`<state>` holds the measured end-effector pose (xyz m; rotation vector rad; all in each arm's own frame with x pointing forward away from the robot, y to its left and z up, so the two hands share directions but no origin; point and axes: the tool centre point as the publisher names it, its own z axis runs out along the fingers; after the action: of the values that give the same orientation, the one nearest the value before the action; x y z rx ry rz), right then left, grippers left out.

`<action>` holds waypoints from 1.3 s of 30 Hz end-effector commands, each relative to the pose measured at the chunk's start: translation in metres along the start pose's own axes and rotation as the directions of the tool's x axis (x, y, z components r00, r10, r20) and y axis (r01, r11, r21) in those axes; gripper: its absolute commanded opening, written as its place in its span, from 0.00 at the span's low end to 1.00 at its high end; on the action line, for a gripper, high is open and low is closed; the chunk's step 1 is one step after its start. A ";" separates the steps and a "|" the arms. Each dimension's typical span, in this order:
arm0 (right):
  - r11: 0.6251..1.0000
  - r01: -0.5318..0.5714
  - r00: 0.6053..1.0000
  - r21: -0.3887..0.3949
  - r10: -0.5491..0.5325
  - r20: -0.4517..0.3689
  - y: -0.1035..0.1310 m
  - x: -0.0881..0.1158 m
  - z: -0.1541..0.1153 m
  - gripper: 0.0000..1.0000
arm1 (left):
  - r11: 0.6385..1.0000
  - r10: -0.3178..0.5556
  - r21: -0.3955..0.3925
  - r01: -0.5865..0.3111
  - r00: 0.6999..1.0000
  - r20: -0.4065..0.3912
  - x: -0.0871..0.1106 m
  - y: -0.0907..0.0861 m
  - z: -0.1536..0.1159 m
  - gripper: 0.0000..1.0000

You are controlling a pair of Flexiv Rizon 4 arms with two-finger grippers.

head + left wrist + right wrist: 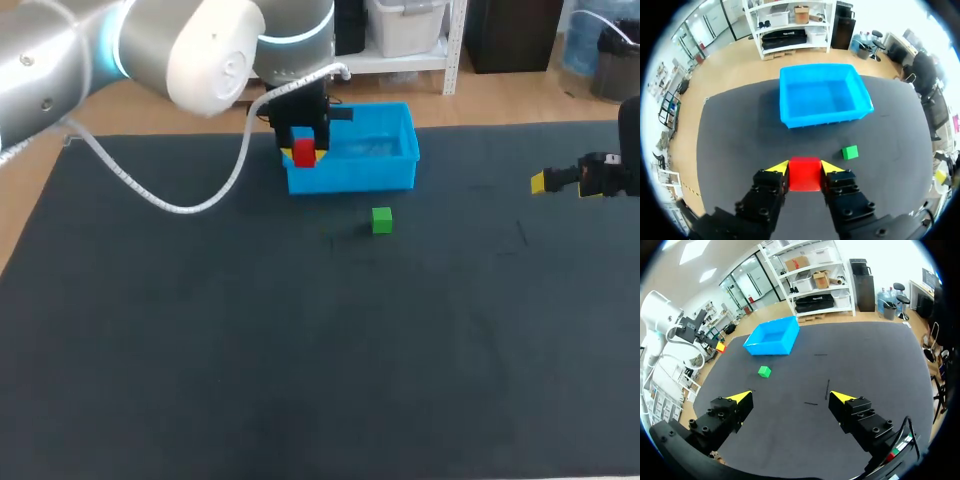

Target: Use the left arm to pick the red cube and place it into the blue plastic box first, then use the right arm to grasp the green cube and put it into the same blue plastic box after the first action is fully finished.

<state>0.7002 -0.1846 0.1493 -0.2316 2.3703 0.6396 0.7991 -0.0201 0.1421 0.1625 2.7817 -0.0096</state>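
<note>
- Left end effector (304, 155) is clamped on the red cube (303, 149); both yellow-tipped fingers press it from opposite sides, as the left wrist view shows (805, 167)
- Red cube (805, 173) is held above the tabletop (200, 350), not in the box; in the head view it overlaps the near left corner of the blue box (350, 178)
- In the left wrist view the box (820, 119) lies ahead of the fingers; its inside shows only blue floor and walls
- Green cube (381, 220) sits on the tabletop just in front of the box, apart from its near wall and towards the right half of it; nothing touches it
- In the left wrist view the green cube (850, 152) lies between the box and the end effector, off to the side of one finger
- Right end effector (545, 182) hangs near the tabletop's right edge, well apart from both cubes and the box
- In its own wrist view the right end effector (790, 397) has its fingers spread wide with nothing between them; the green cube (764, 371) and the box (771, 346) lie well ahead of it
- A white cable (170, 205) loops down from the left arm (150, 40) over the tabletop's far left part
</note>
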 end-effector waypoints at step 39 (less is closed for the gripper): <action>1.000 0.000 1.000 -0.001 0.000 -0.002 0.000 0.000 0.000 1.00 | 0.992 0.060 0.094 -0.089 0.960 0.274 -0.067 0.041 0.026 0.00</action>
<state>0.7002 -0.1847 0.1493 -0.2315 2.3703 0.6396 0.8515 0.0171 0.1473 0.2585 2.4827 -0.1354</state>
